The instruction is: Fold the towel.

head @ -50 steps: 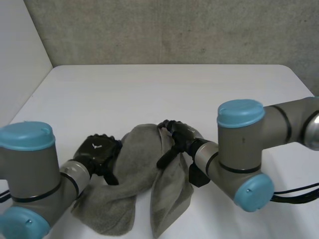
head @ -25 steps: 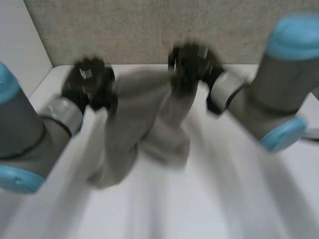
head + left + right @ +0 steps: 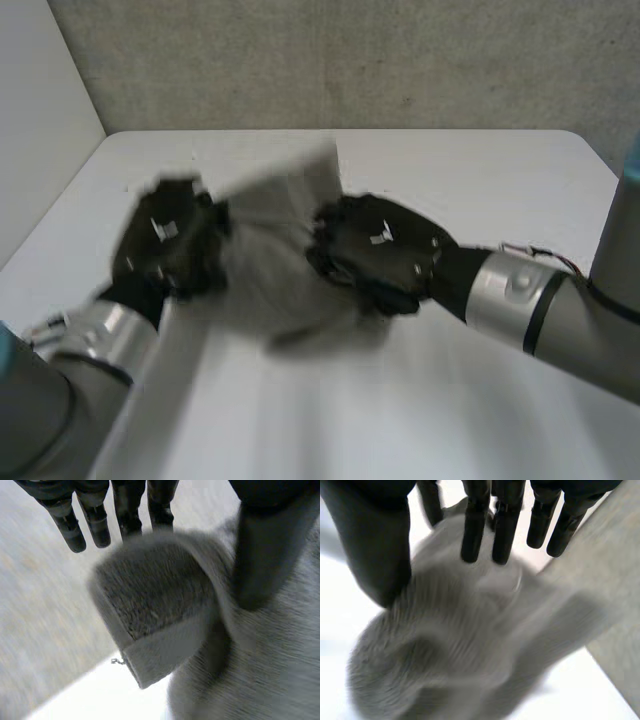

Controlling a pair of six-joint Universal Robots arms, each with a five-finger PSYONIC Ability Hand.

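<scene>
Grey towel [image 3: 272, 250] is up btwn the 2 hands, over the middle of the white tabletop [image 3: 480, 175]. It is bunched, w/ 1 flat flap rising at its far side. Its lower edge is hard to make out, so can't tell if it touches the tabletop.

Left hand [image 3: 160, 245] is at the towel's left edge. In left wrist view a hemmed corner of the towel [image 3: 155, 605] folds over just below the straight fingers [image 3: 67, 522]. The thumb [image 3: 265, 555] lies across the cloth on the other side, so the corner looks pinched btwn thumb and fingers. 2 of the fingers run behind the cloth, tips hidden.

Right hand [image 3: 380, 250] is at the towel's right side, back of the hand facing up, fingertips buried in cloth. In right wrist view the towel [image 3: 450, 650] is a loose bundle under the palm. Straight fingers [image 3: 472, 530] press it from 1 side and the thumb [image 3: 375, 545] from the other, so it is pinched too. Which part of the towel it holds, can't tell.

Left arm [image 3: 90, 350] and right arm [image 3: 540, 300] are both cut off at the edges.

Rough grey wall [image 3: 350, 60] stands behind the tabletop, w/ a plain pale wall [image 3: 40, 120] at the left.
</scene>
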